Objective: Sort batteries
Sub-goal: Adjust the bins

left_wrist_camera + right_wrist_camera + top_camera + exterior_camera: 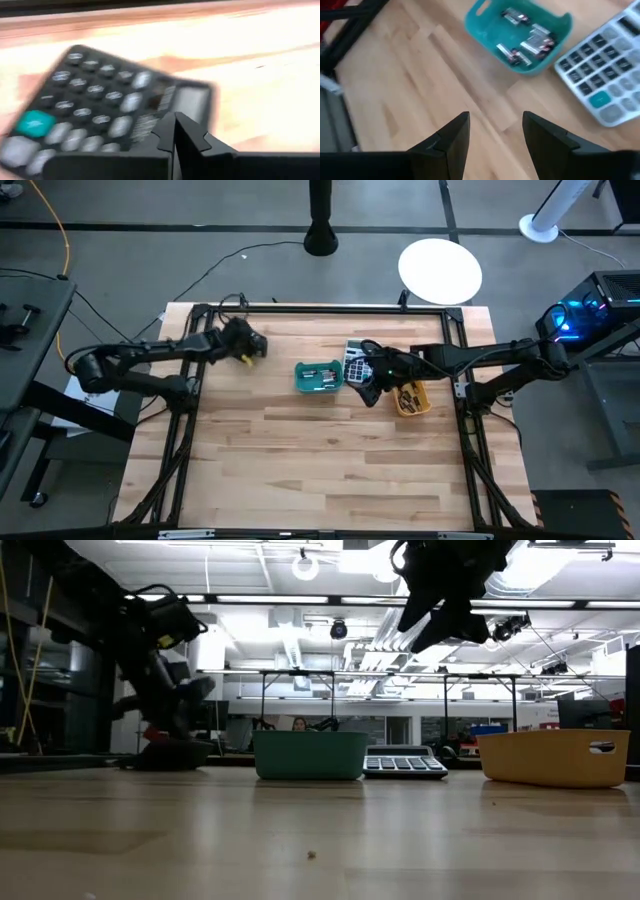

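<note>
**Small, slick cells — grip them mid-body**

We see tiny dark, metal-ended batteries (527,42) lying in the teal plastic tray (480,25) on the counter. Our right hand (495,137) hovers open and empty; our left hand (175,137) is shut and empty near a dark calculator (95,115). The batteries look light, stiff, likely slippery.

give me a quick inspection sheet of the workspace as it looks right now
surface: wooden table, front half bare
job's things: batteries in the teal tray; more in the yellow tray
clutter: grey calculator between the trays; dark calculator at the left gripper
grippers: left gripper shut, empty, near the dark calculator, far left of the table; right gripper open, empty, raised between the trays
cables: black cable on the floor behind the table
surroundings: white round disc, lit box at right
</note>
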Motion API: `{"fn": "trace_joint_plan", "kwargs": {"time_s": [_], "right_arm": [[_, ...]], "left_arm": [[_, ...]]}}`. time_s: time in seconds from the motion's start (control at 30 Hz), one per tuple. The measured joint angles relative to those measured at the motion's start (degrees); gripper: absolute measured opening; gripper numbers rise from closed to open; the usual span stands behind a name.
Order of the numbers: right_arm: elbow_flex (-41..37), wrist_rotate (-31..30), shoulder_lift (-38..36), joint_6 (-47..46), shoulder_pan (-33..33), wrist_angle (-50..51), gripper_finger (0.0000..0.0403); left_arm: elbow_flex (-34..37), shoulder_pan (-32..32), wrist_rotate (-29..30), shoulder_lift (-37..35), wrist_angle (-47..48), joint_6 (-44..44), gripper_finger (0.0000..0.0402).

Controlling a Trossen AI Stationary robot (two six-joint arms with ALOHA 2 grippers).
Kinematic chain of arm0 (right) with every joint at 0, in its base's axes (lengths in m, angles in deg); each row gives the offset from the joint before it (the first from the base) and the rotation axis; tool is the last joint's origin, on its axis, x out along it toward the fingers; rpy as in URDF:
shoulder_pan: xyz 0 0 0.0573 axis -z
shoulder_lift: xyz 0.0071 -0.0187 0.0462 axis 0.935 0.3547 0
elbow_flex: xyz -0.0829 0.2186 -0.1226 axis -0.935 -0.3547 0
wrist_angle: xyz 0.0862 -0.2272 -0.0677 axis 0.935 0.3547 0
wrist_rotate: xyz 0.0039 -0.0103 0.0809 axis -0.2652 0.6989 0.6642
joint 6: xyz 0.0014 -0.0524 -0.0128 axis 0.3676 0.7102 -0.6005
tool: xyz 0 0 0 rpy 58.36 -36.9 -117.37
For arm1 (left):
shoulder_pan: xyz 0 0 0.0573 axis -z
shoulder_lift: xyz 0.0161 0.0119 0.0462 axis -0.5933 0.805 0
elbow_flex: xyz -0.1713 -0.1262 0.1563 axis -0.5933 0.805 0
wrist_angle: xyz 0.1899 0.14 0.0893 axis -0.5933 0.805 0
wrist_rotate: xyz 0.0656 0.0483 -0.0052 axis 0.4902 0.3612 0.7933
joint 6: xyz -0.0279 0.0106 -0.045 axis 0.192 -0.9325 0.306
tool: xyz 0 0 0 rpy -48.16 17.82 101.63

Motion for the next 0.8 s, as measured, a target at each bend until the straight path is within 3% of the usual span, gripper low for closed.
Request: {"fn": "trace_joint_plan", "kwargs": {"time_s": [0.1, 0.2, 0.37, 0.53, 0.8], "right_arm": [[0.0, -4.6, 0.0, 0.1, 0.3, 1.1, 0.0177], [0.0, -9.4, 0.9, -0.2, 2.7, 0.7, 0.0177], [0.1, -8.8, 7.8, 2.2, 10.7, -1.0, 0.0144], [0.0, -6.8, 17.6, 10.1, 15.1, -7.1, 0.0019], [0.2, -3.1, 25.7, 10.6, 17.9, -14.7, 0.0002]], "left_arm": [[-3.3, -2.6, -6.7, 0.0, -0.2, -2.2, 0.0], [-6.6, -1.4, -8.8, -0.1, -0.7, -3.7, 0.0], [-10.1, 5.6, -12.1, -0.2, -1.0, -5.0, 0.0], [-9.9, 16.6, -9.5, -0.2, 3.8, 0.9, 0.0], [-4.2, 33.7, -0.3, -0.1, 4.4, 18.5, 0.0]]}}
